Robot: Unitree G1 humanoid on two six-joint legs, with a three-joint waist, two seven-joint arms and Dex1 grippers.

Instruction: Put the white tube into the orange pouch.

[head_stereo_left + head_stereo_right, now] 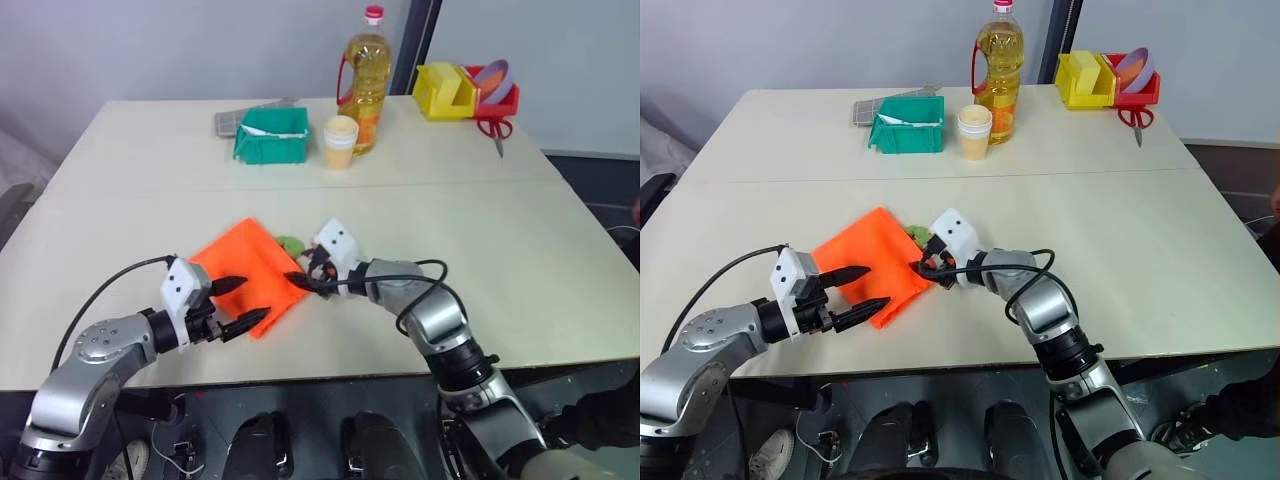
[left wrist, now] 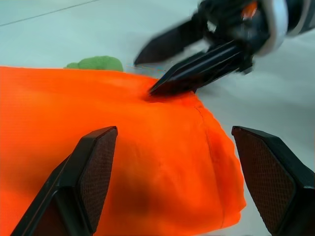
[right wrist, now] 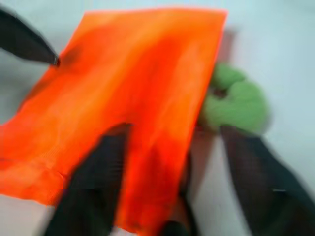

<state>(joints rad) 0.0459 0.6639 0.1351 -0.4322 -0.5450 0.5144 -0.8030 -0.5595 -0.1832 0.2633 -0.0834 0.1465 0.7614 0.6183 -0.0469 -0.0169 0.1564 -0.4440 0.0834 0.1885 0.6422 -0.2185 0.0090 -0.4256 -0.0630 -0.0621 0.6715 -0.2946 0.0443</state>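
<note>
Pouch flat on the bench, tube not to be seen

Pouch of orange fabric (image 1: 248, 272) lies flat on the near part of the bench (image 1: 520, 260), with the green tag (image 1: 291, 244) just beside its far edge. The left claw (image 1: 243, 304) stands at the near corner of the pouch with its two black fingers spread wide and nothing between them; it seems placed there to steady or lift that end when needed. The right claw (image 1: 303, 282) is at the side edge of the pouch, close to the tag. In the right wrist view its fingers are apart, one over the fabric and one over the bench beside the tag, and they hold nothing.

The white tube cannot be found anywhere on the bench. Probably it is already inside the pouch, but the fabric hides this, so it is only a guess.

A green box (image 1: 271, 134), a paper cup (image 1: 340, 141) and an oil bottle (image 1: 366, 80) stand well apart at the far side.
</note>
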